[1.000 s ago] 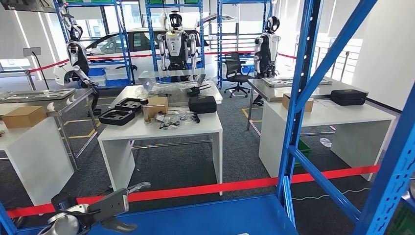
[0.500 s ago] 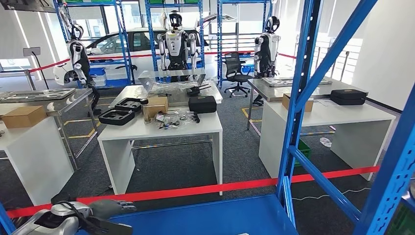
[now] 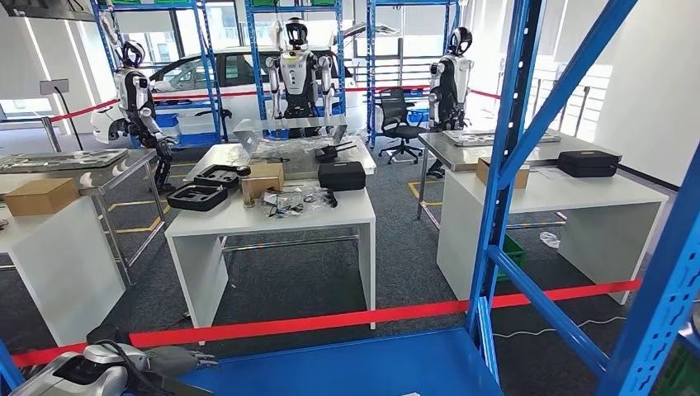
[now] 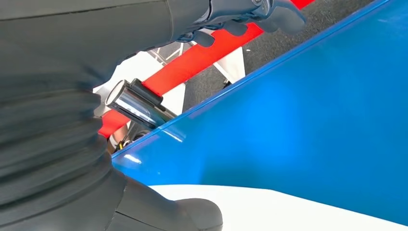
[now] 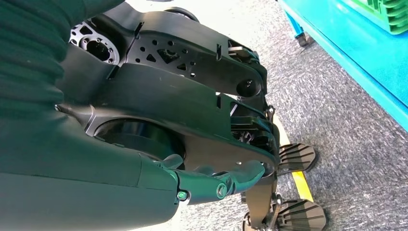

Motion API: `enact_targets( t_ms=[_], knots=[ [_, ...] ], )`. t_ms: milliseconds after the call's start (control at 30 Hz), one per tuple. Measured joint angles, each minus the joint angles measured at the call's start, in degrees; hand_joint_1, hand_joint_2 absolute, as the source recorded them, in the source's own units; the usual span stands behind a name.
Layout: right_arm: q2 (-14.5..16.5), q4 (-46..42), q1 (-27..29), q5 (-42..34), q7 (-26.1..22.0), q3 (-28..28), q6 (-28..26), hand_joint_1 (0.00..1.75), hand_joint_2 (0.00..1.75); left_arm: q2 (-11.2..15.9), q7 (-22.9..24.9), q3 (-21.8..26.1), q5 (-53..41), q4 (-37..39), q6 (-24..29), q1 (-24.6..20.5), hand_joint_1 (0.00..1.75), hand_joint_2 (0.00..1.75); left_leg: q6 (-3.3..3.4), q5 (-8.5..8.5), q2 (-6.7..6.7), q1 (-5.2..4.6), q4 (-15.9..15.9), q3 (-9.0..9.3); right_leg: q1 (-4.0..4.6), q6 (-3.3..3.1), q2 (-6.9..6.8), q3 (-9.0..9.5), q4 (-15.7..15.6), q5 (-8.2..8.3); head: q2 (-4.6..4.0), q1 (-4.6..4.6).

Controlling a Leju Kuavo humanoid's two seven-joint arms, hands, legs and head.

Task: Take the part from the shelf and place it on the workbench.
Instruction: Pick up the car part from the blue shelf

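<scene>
Left hand sits low at the shelf's left front corner, fingers stretched toward the blue deck, holding nothing. In the left wrist view a shiny cylindrical part lies at the deck's edge, just beside the hand, long axis at a steep angle to that edge. Right hand hangs by the leg, fingers loosely curled, empty. Left is nearer.
</scene>
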Motion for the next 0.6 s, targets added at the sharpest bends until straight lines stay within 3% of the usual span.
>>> enact_targets(
  t_ms=[600],
  knots=[
    [0.0, 0.0, 0.0, 0.1, 0.1, 0.9, 0.1, 0.00, 1.75, 1.4, 0.9, -3.8, 3.6, -0.1, -4.8, -0.8, 0.00, 1.75, 0.00, 0.00, -0.01, 0.00, 0.0, 0.00, 0.00, 0.00, 0.00, 0.00, 0.0, 0.00, 0.00, 0.00]
  ],
)
